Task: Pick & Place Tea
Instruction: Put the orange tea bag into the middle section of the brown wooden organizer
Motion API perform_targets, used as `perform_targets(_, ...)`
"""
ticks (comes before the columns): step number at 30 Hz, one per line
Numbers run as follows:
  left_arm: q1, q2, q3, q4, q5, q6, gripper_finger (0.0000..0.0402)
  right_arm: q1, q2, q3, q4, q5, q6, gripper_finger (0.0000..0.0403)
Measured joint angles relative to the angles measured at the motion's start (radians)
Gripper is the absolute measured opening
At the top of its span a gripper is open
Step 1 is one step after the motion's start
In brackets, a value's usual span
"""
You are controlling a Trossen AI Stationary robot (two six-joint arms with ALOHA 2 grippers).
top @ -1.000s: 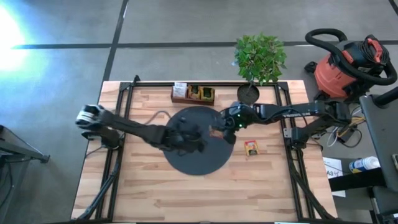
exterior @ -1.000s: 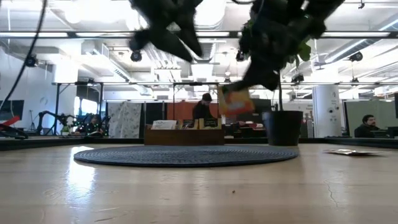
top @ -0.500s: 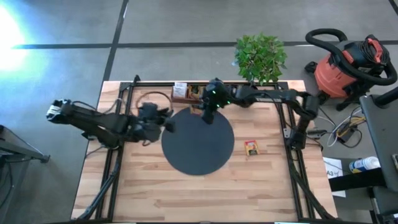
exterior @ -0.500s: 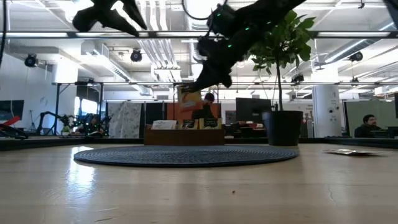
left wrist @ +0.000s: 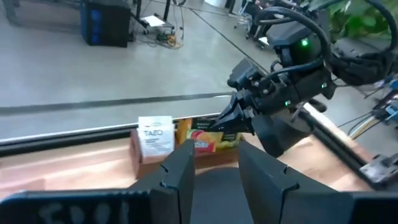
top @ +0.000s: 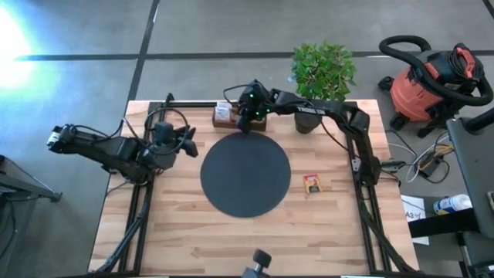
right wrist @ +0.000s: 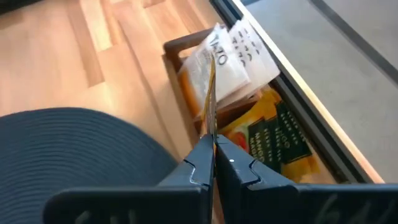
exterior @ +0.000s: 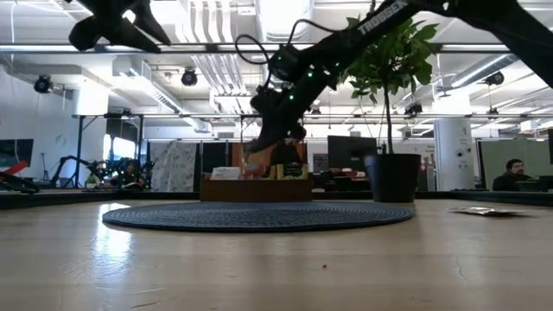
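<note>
Right wrist view shows the right gripper (right wrist: 213, 163) pinched tight on one thin tea sachet (right wrist: 211, 93), seen edge-on, so its picture side is hard to make out. It hangs just over the wooden box (right wrist: 180, 46). In the box stand more sachets: white ones (right wrist: 239, 59), orange ones and green ones (right wrist: 283, 140).

One more sachet (top: 312, 183) lies flat on the wooden table (top: 177, 232), beside the round black mat (top: 245, 174).

On the high view the left gripper (top: 187, 141) waits over the table's left side, well away from the mat. Its fingers (left wrist: 180, 174) stand a bit apart and hold nothing.

Farther back stand a potted plant (top: 323, 73) at the table's back edge and a red vacuum (top: 432, 81) on the grey floor. On the low view, the room behind has bright ceiling lights and a person (exterior: 512, 173) sitting far off.
</note>
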Motion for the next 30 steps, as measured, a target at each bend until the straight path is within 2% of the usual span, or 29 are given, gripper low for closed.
perform_targets(7,0.0,-0.022,-0.041,0.0,-0.027,0.001,0.0117,-0.023,0.066,0.046,0.0,0.019,-0.045,0.0008)
perform_targets(15,0.0,-0.02,-0.051,0.006,-0.09,-0.041,0.0117,-0.026,0.064,0.045,-0.06,0.022,-0.134,0.0008)
perform_targets(20,0.003,-0.019,-0.051,0.007,-0.144,-0.024,0.0117,-0.036,0.068,0.039,-0.052,-0.019,-0.137,0.0008)
perform_targets(30,0.005,-0.019,-0.05,0.016,-0.145,-0.029,0.0117,-0.054,0.068,0.009,-0.045,-0.022,-0.155,0.0008)
